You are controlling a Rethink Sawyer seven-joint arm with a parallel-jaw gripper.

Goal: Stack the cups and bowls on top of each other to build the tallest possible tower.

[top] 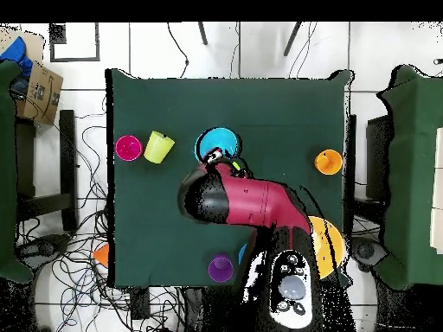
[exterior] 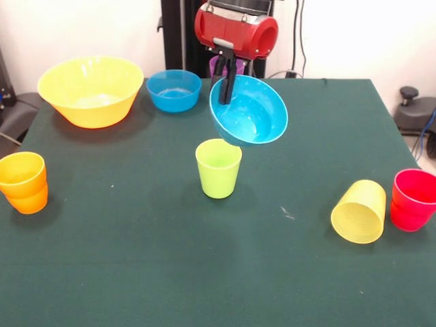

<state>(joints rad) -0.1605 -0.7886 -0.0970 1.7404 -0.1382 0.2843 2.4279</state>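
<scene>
My gripper (exterior: 226,95) is shut on the rim of a small blue bowl (exterior: 253,114). The bowl hangs tilted, its mouth toward the camera, just above and to the right of an upright lime green cup (exterior: 218,168). Bowl and cup look apart. In the overhead view the gripper (top: 213,158) is at the edge of the blue bowl (top: 218,142), which hides the lime cup. A second blue bowl (exterior: 174,90) and a large yellow-orange bowl (exterior: 90,90) stand at the far left.
On the dark green table (exterior: 136,272), an orange cup stands at the left edge. A yellow cup (exterior: 359,211) lies on its side beside a red cup (exterior: 412,199) at the right. A purple cup (top: 220,268) stands near the robot's base.
</scene>
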